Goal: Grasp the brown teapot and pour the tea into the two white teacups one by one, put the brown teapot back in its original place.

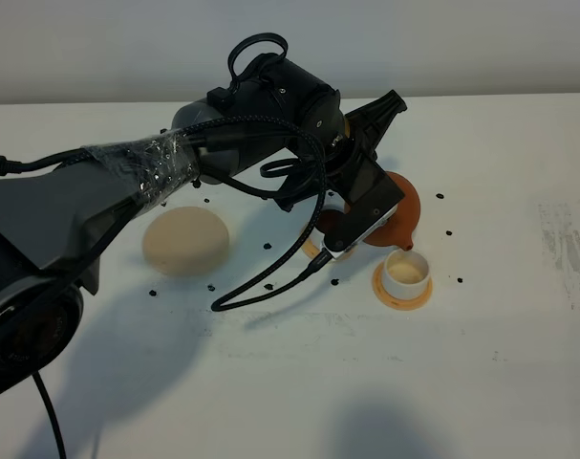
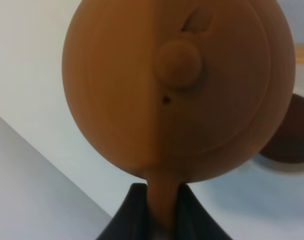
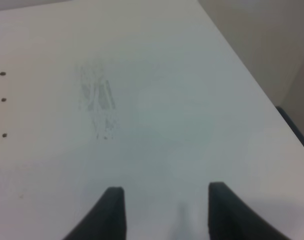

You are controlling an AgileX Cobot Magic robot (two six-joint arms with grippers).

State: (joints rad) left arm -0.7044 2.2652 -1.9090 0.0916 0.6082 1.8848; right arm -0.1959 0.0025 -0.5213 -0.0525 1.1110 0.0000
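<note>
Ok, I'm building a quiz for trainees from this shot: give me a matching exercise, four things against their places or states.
Things:
1 teapot
2 cup
3 beige disc
4 right gripper

States:
A open, over the table
B on an orange coaster
C held in the left gripper
D lying with nothing on it

Pairs: 1-C, 2-B, 3-D, 4-A
</note>
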